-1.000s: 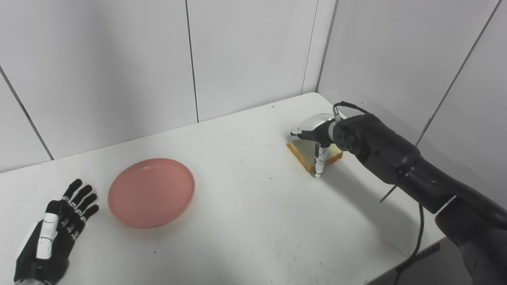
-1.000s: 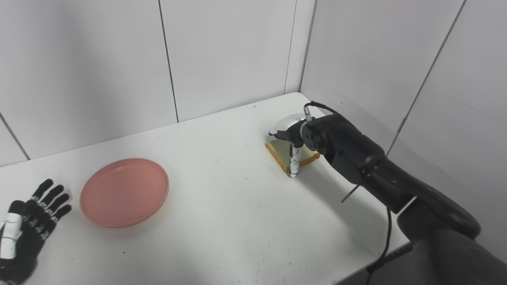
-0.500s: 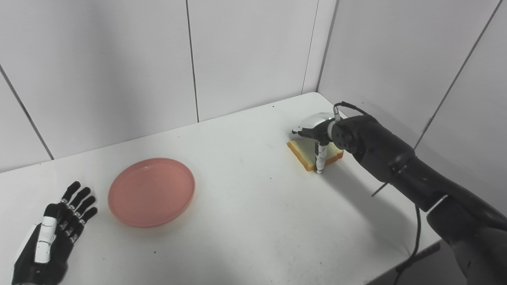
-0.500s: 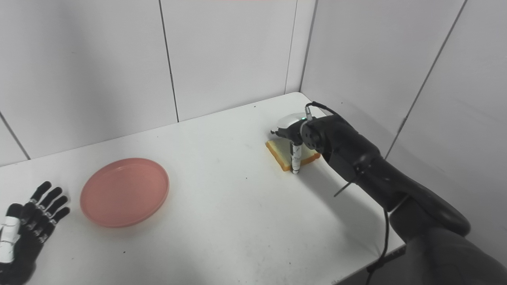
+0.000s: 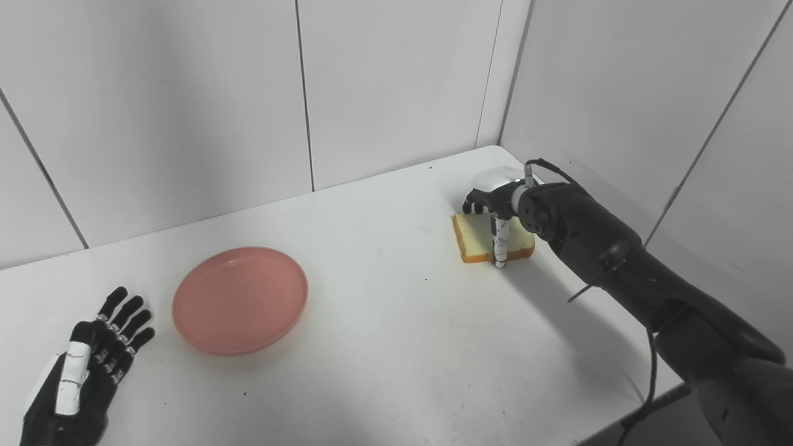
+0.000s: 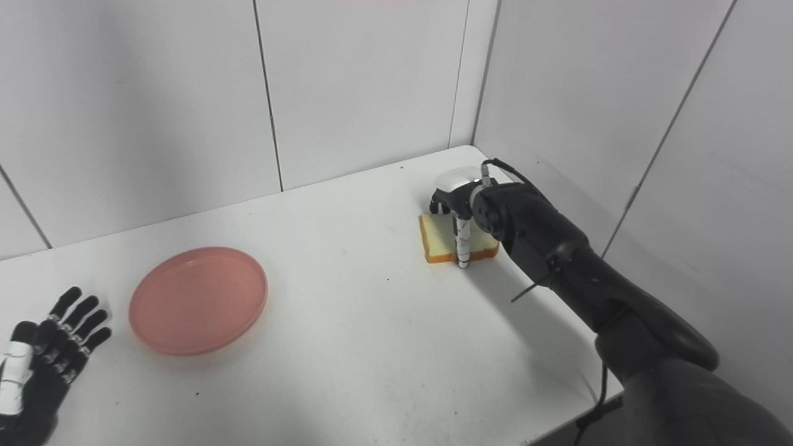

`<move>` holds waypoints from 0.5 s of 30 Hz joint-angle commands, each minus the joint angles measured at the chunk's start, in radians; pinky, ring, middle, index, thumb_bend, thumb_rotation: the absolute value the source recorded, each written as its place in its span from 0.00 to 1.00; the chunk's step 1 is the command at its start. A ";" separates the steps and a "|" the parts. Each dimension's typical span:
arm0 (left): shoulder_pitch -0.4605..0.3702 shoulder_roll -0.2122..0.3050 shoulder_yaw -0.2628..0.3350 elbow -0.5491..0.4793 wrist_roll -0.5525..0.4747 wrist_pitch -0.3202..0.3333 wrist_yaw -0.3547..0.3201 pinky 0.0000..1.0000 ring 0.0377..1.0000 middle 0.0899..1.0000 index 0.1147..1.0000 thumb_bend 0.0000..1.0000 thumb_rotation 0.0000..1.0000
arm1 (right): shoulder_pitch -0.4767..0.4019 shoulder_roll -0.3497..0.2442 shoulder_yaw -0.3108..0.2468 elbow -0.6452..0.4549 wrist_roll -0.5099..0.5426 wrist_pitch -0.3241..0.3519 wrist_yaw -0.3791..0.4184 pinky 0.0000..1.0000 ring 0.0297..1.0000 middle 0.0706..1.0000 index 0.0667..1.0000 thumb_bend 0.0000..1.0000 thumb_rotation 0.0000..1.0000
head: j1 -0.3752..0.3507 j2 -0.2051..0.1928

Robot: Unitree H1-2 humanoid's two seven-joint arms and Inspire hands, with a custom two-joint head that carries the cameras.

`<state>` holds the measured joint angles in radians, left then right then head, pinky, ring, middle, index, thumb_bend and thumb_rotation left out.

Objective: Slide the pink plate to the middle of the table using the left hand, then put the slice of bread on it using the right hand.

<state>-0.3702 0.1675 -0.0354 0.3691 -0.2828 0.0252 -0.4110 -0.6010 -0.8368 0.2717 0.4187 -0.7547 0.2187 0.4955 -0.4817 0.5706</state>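
The pink plate [image 5: 240, 300] lies flat on the white table [image 5: 396, 347], left of the middle. My left hand [image 5: 87, 371] lies open at the table's near left corner, a short gap from the plate, holding nothing. The slice of bread [image 5: 476, 238] lies flat at the far right, close to the side wall. My right hand [image 5: 495, 193] sits over it from above. Its thumb [image 5: 499, 243] stands against the bread's near edge and its curled fingers [image 5: 472, 204] sit at the far edge. The bread rests on the table.
White panel walls close the table at the back and on the right, meeting in a corner just behind the bread. My right forearm [image 5: 619, 266] crosses the table's right side. The table's near right edge [image 5: 650, 402] shows, with a black cable hanging there.
My right hand has shifted a little toward the back wall and closed around the bread, which has turned from a diagonal lie to nearly square. My left hand drew back slightly. The plate stayed put.
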 commanded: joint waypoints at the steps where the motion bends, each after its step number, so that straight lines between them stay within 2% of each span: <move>1: 0.038 0.010 -0.010 0.043 0.021 0.084 0.006 0.95 0.95 0.96 0.95 0.90 0.86 | -0.014 -0.005 -0.002 0.014 0.018 -0.045 -0.028 0.45 0.42 0.47 0.45 0.52 0.00 | 0.004 -0.004; 10: 0.038 0.008 -0.022 0.043 0.038 0.078 0.012 0.95 0.96 0.97 0.96 0.89 0.89 | -0.020 0.010 -0.001 0.026 0.059 -0.071 -0.065 0.39 0.39 0.45 0.48 0.52 0.00 | 0.014 -0.012; 15: 0.037 0.002 -0.024 0.039 0.046 0.083 0.024 0.94 0.96 0.97 0.96 0.88 0.89 | -0.007 0.010 -0.010 -0.040 0.055 -0.049 -0.076 0.44 0.40 0.45 0.47 0.52 0.00 | 0.019 -0.023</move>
<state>-0.3712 0.1670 -0.0430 0.3675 -0.2691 0.0252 -0.4007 -0.5873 -0.8316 0.2710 0.4116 -0.7151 0.1800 0.4297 -0.4633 0.5476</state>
